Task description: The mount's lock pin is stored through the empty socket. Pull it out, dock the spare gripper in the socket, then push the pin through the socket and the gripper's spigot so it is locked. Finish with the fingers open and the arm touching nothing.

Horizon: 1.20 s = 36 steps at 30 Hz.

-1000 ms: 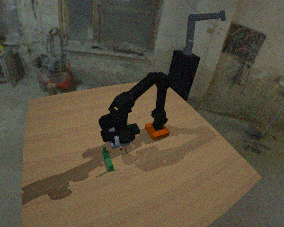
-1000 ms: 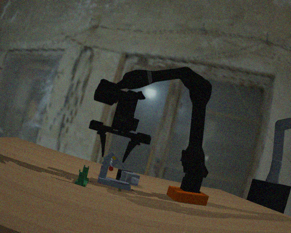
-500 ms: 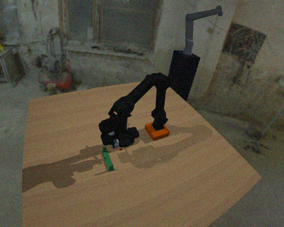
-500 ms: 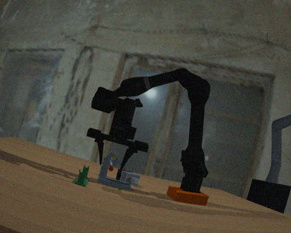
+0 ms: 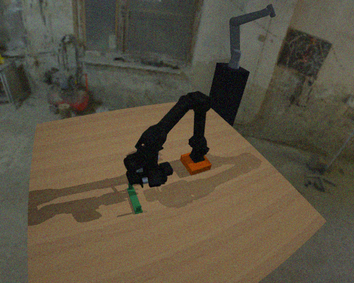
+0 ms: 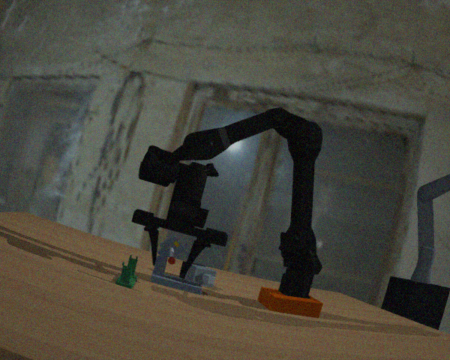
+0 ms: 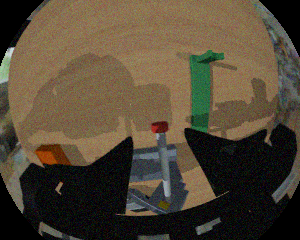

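The blue-grey mount (image 6: 159, 268) (image 7: 147, 172) stands on the table. The lock pin, with its red head (image 6: 171, 260) (image 7: 160, 127) and pale shaft (image 7: 164, 167), sits in the upper part of the mount, near a yellow mark (image 6: 175, 244) (image 7: 163, 205). A paler grey block (image 6: 206, 275), seemingly the spare gripper, lies beside the mount. My gripper (image 6: 169, 270) (image 7: 158, 136) is open and points down, its fingers on either side of the pin and not closed on it. In the top view the gripper hides most of the mount.
A green stand (image 5: 134, 199) (image 6: 127, 273) (image 7: 201, 95) with upright ends is on the table close to the mount. The arm's orange base (image 5: 196, 164) (image 6: 290, 304) (image 7: 52, 155) is on the mount's other side. A grey arm on a black pedestal (image 5: 228, 91) (image 6: 415, 302) stands beyond the table edge.
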Motion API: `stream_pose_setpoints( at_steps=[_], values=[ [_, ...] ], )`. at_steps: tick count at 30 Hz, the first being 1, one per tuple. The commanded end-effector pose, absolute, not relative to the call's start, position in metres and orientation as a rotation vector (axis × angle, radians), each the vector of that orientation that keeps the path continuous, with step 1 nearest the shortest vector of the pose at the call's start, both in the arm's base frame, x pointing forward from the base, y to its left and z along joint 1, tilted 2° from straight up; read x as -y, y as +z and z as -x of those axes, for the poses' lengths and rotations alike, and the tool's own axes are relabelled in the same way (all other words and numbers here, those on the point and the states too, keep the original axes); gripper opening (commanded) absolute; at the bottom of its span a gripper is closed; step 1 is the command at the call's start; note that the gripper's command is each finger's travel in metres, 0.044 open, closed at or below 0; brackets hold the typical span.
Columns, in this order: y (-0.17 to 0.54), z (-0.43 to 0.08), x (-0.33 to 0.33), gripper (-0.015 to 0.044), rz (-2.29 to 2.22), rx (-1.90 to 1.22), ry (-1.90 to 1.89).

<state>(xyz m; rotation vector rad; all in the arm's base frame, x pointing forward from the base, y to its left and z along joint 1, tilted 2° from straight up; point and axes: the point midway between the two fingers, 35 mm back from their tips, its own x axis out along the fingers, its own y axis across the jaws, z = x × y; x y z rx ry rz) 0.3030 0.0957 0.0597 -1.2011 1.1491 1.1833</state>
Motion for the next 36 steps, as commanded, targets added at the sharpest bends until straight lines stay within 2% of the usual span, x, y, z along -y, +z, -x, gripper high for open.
stream_pose_setpoints(
  at_steps=[1,11,36],
  values=[
    [0.058,-0.303,-0.095,0.0274,1.207,-1.148,1.183],
    [0.058,-0.303,-0.095,0.0011,1.207,-1.148,1.183],
    [0.069,-0.304,-0.103,0.0000,1.055,-1.028,1.256]
  ],
)
